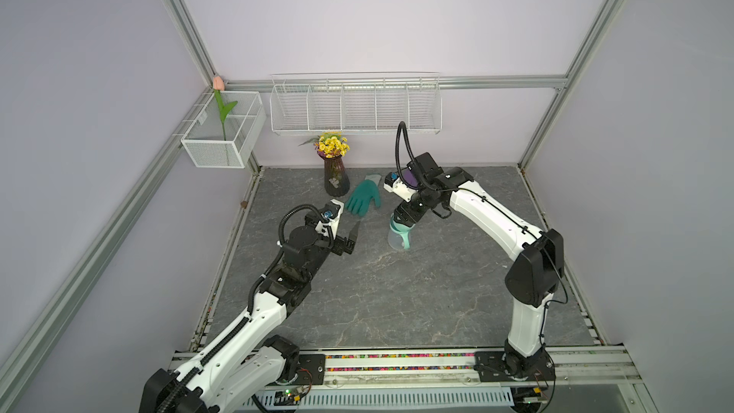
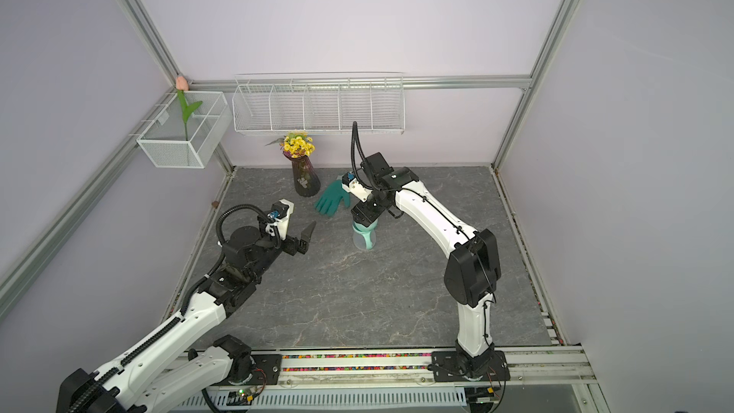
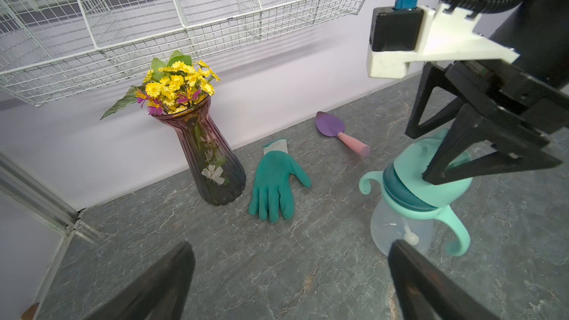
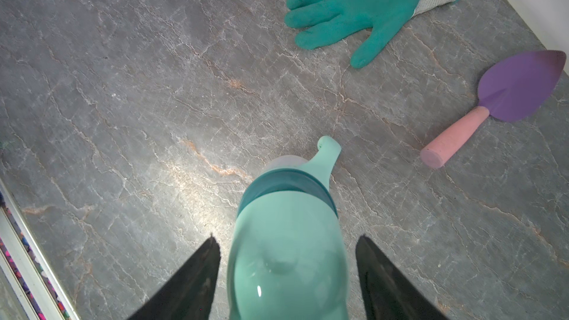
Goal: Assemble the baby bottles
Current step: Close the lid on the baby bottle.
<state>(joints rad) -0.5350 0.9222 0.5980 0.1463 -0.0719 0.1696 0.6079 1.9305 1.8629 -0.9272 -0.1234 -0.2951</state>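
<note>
Broadly, lilac walls enclose a grey marbled tabletop (image 1: 397,292). Right of the flower vase (image 1: 336,180), the right arm bends down over the upright baby bottle (image 1: 397,238). The right gripper (image 4: 288,238) is spread around the bottle's mint cap (image 3: 409,170), clear of both sides. In front of the vase, the left gripper (image 3: 291,243) hovers agape.

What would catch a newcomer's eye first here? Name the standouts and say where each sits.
The baby bottle stands upright in the middle of the table, with the right hand straddling its mint cap, jaws clear of both sides. At the table's back edge, yellow flowers fill a dark vase, and a teal glove lies flat just beside it.
</note>
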